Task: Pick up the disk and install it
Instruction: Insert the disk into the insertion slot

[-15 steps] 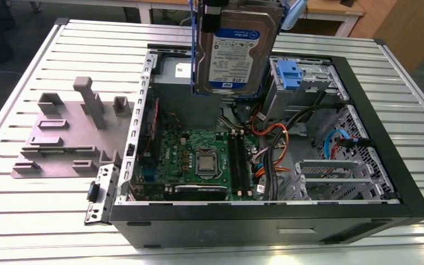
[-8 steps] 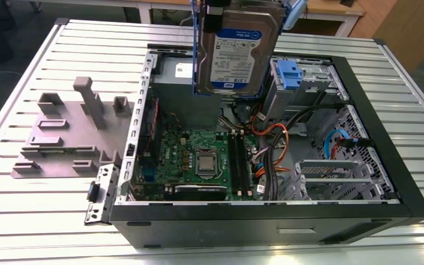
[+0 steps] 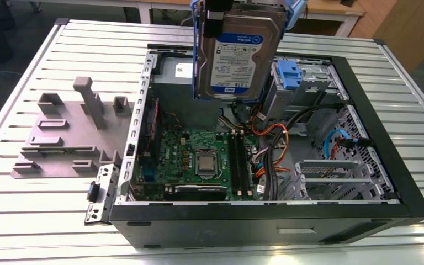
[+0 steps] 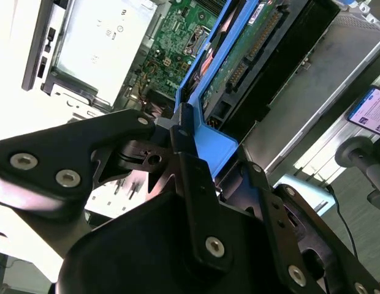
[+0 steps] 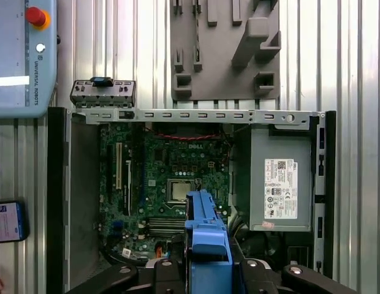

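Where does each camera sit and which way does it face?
Exterior view: off the arm, angled down into the open computer case; the gripper holds the disk upright above it.
First wrist view: on the arm, facing straight down into the case; gripper links and the disk's blue carrier close up.
Second wrist view: behind the gripper's links, looking along the clamped disk.
Shared: exterior and first wrist views both show the grey stand.
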Motion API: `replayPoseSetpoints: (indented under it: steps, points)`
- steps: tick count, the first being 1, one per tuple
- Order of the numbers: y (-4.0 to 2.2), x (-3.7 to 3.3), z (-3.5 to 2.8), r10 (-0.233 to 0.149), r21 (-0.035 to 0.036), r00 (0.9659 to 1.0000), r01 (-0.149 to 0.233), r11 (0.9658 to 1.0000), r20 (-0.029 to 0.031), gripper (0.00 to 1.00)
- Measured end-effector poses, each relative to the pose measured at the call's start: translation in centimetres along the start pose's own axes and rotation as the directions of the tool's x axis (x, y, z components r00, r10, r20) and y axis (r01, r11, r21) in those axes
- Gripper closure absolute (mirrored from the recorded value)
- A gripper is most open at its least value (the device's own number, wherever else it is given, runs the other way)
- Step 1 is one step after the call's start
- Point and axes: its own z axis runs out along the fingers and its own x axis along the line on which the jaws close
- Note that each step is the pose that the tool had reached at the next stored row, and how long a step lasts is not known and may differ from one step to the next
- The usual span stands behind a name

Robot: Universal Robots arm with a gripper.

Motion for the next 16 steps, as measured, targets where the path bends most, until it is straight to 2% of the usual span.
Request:
replayPoseSetpoints:
  steps: [6,9,11,16]
  points:
    - [-0.10,0.14,0.03,0.000,0.0000,1.0000,0.000,1.0000,0.0000,0.64]
    - [-0.49,0.13,0.04,0.000,-0.0001,1.0000,0.000,1.0000,-0.0001,0.64]
    - [-1.05,0.13,0.04,0.000,0.0000,1.0000,0.000,1.0000,0.0000,0.64]
    - [-1.41,0.24,0.05,0.000,0.0000,1.0000,0.000,1.0000,0.0000,0.64]
